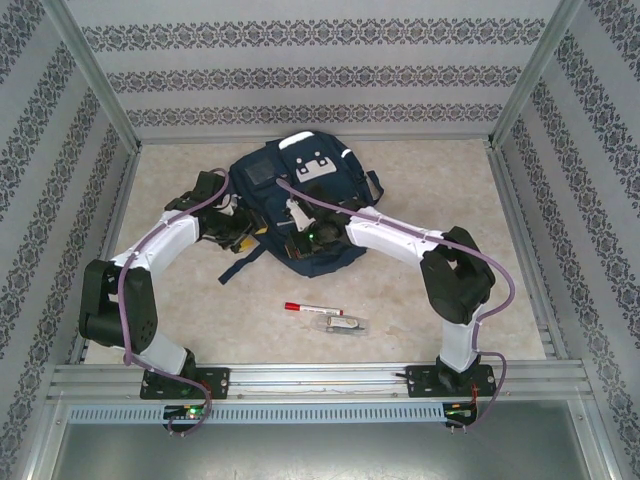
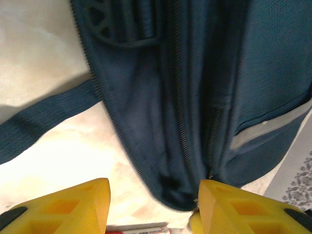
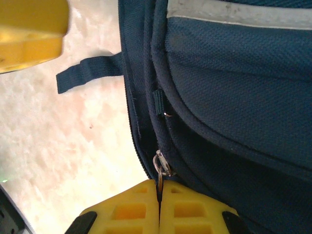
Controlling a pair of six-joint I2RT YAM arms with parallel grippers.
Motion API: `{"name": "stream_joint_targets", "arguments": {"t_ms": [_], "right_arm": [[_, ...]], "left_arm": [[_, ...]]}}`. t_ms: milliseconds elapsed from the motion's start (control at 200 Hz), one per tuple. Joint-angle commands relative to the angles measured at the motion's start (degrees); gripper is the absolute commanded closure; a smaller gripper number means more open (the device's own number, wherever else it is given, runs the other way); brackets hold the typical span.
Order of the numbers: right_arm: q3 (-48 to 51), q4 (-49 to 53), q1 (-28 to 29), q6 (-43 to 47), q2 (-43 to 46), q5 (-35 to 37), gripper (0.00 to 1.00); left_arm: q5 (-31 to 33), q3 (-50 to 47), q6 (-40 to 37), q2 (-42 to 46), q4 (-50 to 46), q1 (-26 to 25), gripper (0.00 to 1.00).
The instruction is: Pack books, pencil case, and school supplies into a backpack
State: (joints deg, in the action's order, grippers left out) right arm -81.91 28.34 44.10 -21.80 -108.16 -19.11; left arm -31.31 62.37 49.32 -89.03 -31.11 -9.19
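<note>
The navy backpack lies in the middle of the table. My right gripper is shut on the metal zip pull at the backpack's edge. My left gripper is open, its yellow fingers standing wide either side of the backpack's lower corner; the right-hand finger touches the zip line. A white marker pen with a red cap and a clear-wrapped greyish item lie on the table in front of the backpack. The books and the pencil case are hidden from view.
A loose dark strap trails from the backpack over the pale table. The other gripper's yellow finger hangs close at the upper left of the right wrist view. Patterned walls and a metal rail enclose the table.
</note>
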Motion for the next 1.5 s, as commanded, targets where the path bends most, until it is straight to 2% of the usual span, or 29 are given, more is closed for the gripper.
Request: {"name": "stream_joint_targets", "arguments": {"t_ms": [0, 455, 500, 585, 664, 794, 869, 1079, 1254, 1379, 1469, 1499], "right_arm": [[-1.93, -3.23, 1.76, -1.31, -0.76, -2.33, 1.00], [-2.12, -5.81, 4.32, -4.43, -2.50, -2.89, 1.00], [-2.07, -5.49, 4.57, -4.24, -2.50, -2.48, 1.00], [-2.12, -2.65, 4.55, -2.63, -1.94, 0.48, 1.00], [-1.07, 0.92, 3.89, -1.05, -0.57, 4.48, 1.00], [1.26, 6.82, 0.89, 2.13, 1.90, 7.84, 1.00], [2.78, 10.08, -1.62, 4.13, 3.22, 10.06, 1.00], [5.79, 15.54, -11.00, 6.55, 4.13, 9.63, 1.00], [5.84, 16.82, -16.06, 7.57, 3.55, 15.80, 1.00], [5.18, 17.80, -14.59, 8.23, 5.02, 19.48, 1.00], [5.36, 16.19, -10.61, 9.96, 6.69, 14.60, 1.00], [5.00, 15.50, -8.96, 9.98, 6.82, 12.98, 1.00]], "left_arm": [[1.48, 1.00, 4.38, -0.83, 5.62, -0.95, 0.49], [3.46, 2.54, 6.67, -11.43, 12.57, -4.67, 0.52], [3.98, 2.47, 6.14, -11.64, 12.81, -4.66, 0.57], [7.06, 2.94, 2.72, -11.10, 10.59, -4.68, 0.86], [8.59, 4.96, -1.20, -10.72, 6.71, -4.20, 1.00], [9.76, 7.22, -7.17, -9.86, 1.96, -3.05, 1.00], [8.33, 8.05, -10.55, -10.02, 0.89, -2.20, 1.00], [6.45, 11.37, -19.36, -10.81, -2.65, -0.96, 1.00], [4.85, 14.27, -25.94, -12.31, -5.13, 1.20, 1.00], [1.77, 18.15, -34.04, -15.96, -6.58, 2.81, 1.00], [5.57, 23.41, -37.19, -20.19, -6.63, 3.13, 1.00], [5.56, 24.71, -37.44, -21.36, -5.18, 3.18, 0.94]]}}
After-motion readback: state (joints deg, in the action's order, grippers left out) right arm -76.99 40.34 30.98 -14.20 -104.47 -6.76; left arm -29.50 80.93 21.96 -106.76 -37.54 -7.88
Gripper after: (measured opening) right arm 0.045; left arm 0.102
